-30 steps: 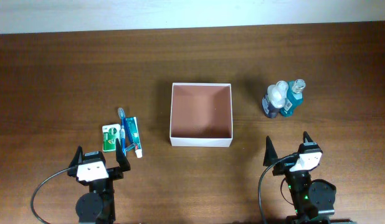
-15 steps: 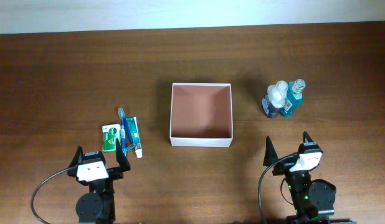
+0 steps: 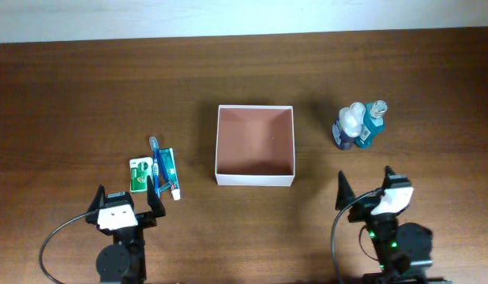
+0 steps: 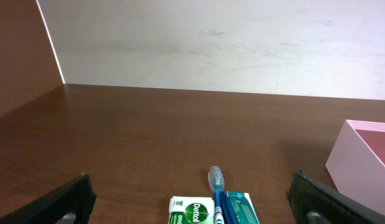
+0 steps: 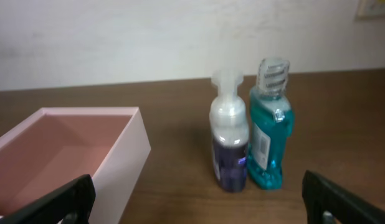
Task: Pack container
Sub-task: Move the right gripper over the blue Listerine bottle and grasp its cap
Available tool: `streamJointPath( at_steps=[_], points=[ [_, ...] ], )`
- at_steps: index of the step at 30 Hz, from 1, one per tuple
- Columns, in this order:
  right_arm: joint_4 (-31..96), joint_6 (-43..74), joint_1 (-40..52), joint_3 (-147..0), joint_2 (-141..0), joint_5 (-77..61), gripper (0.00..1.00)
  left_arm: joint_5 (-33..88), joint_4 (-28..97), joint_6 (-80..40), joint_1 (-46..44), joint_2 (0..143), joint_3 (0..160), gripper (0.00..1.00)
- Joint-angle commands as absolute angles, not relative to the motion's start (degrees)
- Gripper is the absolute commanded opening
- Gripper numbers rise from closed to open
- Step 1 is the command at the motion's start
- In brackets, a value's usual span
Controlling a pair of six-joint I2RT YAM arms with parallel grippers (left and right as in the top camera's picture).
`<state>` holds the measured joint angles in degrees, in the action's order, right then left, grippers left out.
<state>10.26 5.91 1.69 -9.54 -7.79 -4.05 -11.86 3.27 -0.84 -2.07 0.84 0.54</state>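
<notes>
Container (image 3: 256, 142), square, white-walled, mid-table. Green-and-white box (image 4: 192, 212) labelled "Dettol" to its left. Left gripper (image 3: 126, 193) and right gripper (image 3: 364, 181) spread wide, grasping nothing.

Looks like a robotics lab bench: bare wooden counter (image 3: 86, 95), plain white wall (image 4: 211, 43) ahead of the jaws.

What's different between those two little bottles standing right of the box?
The purple bottle has a white pump top; the teal bottle has a clear ribbed cap. The teal bottle stands slightly taller than the purple bottle. Both stand upright, side by side, outside the container.
</notes>
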Motion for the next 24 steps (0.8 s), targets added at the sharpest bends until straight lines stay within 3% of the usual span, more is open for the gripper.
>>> streamJointPath(
  at_steps=[1,13,24],
  points=[
    [14.5,6.8,1.5,-23.3,-14.9,-0.6,0.98,-11.4,3.7,0.3,-1.7,0.3,0.5,1.00],
    [49.3,6.0,1.5,-70.3,-51.3,3.3,0.99,-11.4,3.7,0.3,-1.7,0.3,0.5,1.00],
    [52.6,3.4,1.5,-76.6,-66.7,3.3,1.00,-11.4,3.7,0.3,-1.7,0.3,0.5,1.00]
  ],
)
